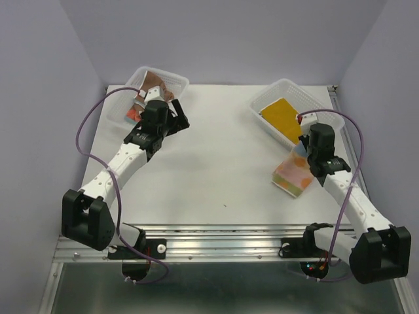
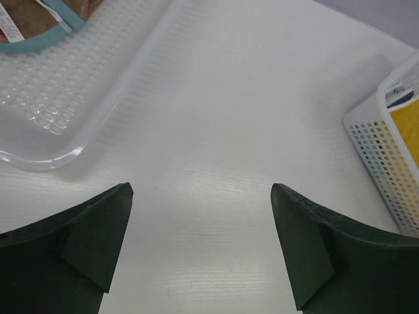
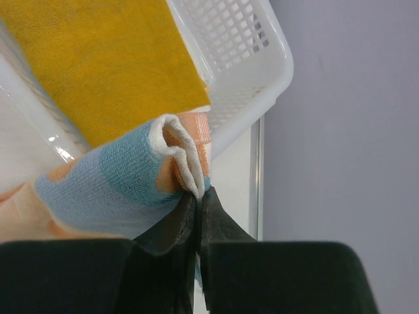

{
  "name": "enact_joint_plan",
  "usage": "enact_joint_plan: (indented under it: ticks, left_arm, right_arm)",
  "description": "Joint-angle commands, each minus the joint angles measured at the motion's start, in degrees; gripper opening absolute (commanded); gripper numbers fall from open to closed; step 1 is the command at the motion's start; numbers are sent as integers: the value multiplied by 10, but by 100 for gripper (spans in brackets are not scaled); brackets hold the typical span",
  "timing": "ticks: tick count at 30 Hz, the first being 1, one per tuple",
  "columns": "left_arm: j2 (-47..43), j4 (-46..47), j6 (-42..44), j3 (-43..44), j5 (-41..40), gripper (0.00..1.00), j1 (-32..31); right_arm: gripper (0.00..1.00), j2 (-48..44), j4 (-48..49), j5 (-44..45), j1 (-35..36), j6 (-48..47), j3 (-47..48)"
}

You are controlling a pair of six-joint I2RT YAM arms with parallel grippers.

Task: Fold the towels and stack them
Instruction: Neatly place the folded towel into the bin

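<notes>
Right end effector [image 3: 198,196] pinches a folded pastel spotted towel [image 3: 111,183] beside a basketed mustard-yellow towel [image 3: 98,59]. Left end effector [image 2: 201,190] gapes empty. Crumpled brown towels [image 1: 157,82] apparently await folding.

Pastel towel [image 1: 294,174]: showed patches of peach, light blue, pale yellow and pink, with a white hem.
Mustard towel [image 1: 282,118]: was plain mustard yellow, unpatterned.
Brown towel [image 1: 157,83]: was plain brown, next to a teal-trimmed piece.
Left basket [image 1: 134,82]: was clear, with a mesh pattern.
Right basket [image 1: 278,88]: was white, with a square grid mesh.
Counter [image 1: 216,163]: was plain white.
Cables [image 1: 84,134]: were purple.
Left end effector [image 2: 201,193] and right end effector [image 3: 198,196]: were very dark, near black.
</notes>
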Motion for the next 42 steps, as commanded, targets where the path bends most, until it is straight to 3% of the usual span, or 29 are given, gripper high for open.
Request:
enact_joint_plan:
  ticks: [1, 5, 16, 23, 31, 42]
  left_arm:
    - [-10, 18, 20, 24, 2, 99, 19]
    - [-18, 20, 24, 16, -5, 99, 33]
    - [-34, 25, 27, 3, -8, 99, 65]
    - [-30, 29, 27, 0, -5, 99, 82]
    - [-20, 29, 23, 0, -1, 99, 97]
    - [-10, 27, 18, -1, -7, 99, 107]
  right_arm:
    - [1, -11, 87, -142, -52, -152, 22]
    - [1, -6, 35, -260, -73, -252, 43]
    - [1, 8, -113, -346, -135, -400, 147]
    - [1, 18, -144, -354, -179, -448, 191]
    - [1, 62, -62, -371, -186, -539, 204]
    - [1, 179, 50, -528, -186, -564, 237]
